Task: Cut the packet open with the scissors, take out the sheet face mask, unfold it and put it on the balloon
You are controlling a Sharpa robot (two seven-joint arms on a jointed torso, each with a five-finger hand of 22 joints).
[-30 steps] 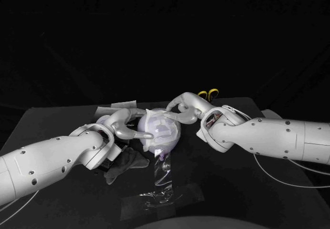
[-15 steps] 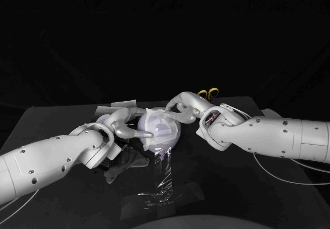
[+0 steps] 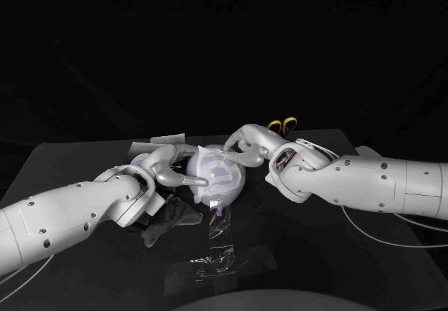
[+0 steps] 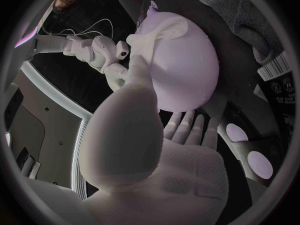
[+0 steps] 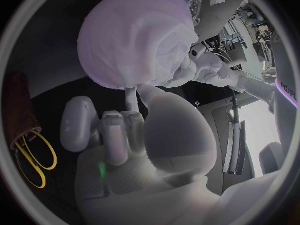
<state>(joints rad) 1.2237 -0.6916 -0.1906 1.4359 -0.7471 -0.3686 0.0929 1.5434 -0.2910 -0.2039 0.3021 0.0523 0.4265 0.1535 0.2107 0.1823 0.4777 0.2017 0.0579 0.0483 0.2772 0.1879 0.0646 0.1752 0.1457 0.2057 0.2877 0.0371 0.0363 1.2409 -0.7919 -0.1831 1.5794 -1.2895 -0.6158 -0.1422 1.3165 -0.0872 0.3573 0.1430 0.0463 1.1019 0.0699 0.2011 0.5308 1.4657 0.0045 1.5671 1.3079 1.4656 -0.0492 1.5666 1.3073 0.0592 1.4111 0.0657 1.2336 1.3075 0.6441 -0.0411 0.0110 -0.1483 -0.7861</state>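
**Mask on balloon, slip or roll risk while being smoothed**

Nearest on the worktop (image 3: pixel 65 170), a crumpled clear film (image 3: pixel 217 262) is seen, running up towards the balloon's neck. It seems to tether the balloon, but this cannot be confirmed. Just left of it and a little farther, a dark cloth (image 3: pixel 170 219) lies beside the left arm.

Mid-worktop, the balloon (image 3: pixel 226 186) lies on its side with the sheet face mask (image 3: pixel 211 166) draped over its upper face. The task's thing is therefore already on the balloon, though wrinkled and not plainly centred.

The left hand (image 3: pixel 166 170) is wrapped round the balloon's left side, with the thumb on the mask and the fingers at the balloon's far left side. The balloon is held loosely, with the fingers apart. The right hand (image 3: pixel 250 148) reaches in from the far right with a fingertip on the mask's far edge. Whether that edge is pinched cannot be told.

Risks, as judged:
- The wet mask could be dragged off or bunched if the right fingertip is pulled sideways.
- The balloon could roll or squirt out if it is squeezed unevenly.
- The mask could be lifted if it sticks to a finger on release.
- The balloon could be popped by hard fingertip pressure.

Farther left a pale flat piece (image 3: pixel 168 140) lies. Farthest back, the scissors (image 3: pixel 283 124) are parked well clear.
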